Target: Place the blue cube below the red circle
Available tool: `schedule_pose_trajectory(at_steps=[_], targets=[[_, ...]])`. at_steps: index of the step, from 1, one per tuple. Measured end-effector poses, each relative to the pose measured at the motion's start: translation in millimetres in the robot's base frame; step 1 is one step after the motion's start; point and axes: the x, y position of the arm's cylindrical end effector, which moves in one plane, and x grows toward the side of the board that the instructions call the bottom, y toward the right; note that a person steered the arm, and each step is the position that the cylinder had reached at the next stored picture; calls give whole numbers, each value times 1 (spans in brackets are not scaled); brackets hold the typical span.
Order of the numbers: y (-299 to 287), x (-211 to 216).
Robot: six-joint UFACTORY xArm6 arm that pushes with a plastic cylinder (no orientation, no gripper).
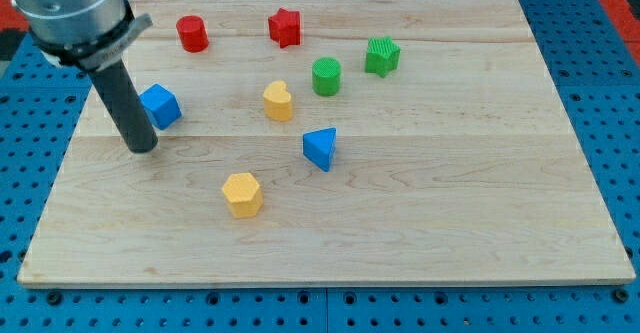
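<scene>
Camera view: you've got a light wooden board [420,223] sitting on a blue perforated base [620,123], with a strip of red showing at the view's top corners. Nothing else of the room shows.

The arm comes in from the view's top left: grey cylindrical body, dark rod straight down. My tip [142,149] rests on the board just at the view's lower left of the blue cube [159,106]; the rod's shaft looks to be touching or nearly touching the cube's left side, and you can't tell which from here. The tool is a bare rod, with no jaws to spread or close.

The blue cube is turned so a corner faces the view's bottom. It sits below and to the view's left of the red circle [192,34], apart from it.

Relative to the blue cube, all toward the view's right:
- yellow heart [278,101], level with it
- green cylinder [326,76], slightly higher
- green star-like block [382,55], higher
- red star [285,27], higher
- blue triangle [320,148], lower
- yellow hexagon [242,194], lowest
</scene>
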Motion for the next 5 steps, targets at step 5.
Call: schedule_pose_trajectory(at_steps=[5], targets=[[4,-88]])
